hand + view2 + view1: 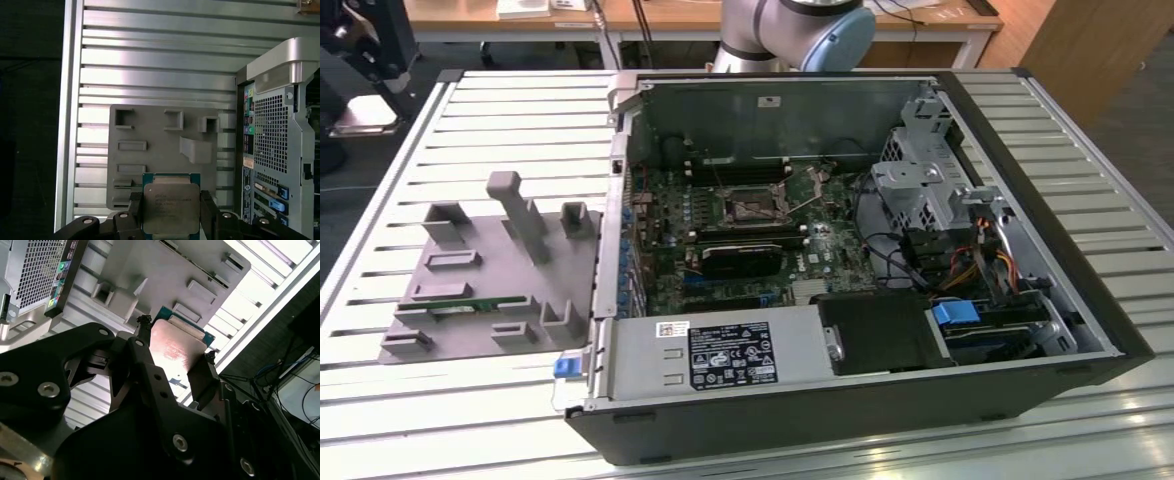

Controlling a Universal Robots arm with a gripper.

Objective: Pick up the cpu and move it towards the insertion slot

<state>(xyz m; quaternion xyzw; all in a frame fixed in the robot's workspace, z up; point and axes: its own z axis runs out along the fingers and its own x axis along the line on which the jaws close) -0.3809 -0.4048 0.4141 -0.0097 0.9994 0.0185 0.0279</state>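
Gripper (170, 201) clamped on cpu (171, 215) by two opposite edges, over grey tray (160, 135). Likely light, stiff, fragile underside: edge grip only. Insertion slot (754, 206) sits at 3 o'clock from grey tray, exterior view.

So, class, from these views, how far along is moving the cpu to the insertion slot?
Done: the cpu is lifted clear of the grey tray. In hand: the gripper clamps it by two edges, above the tray. Left: it is outside the computer case, not yet over the insertion slot.
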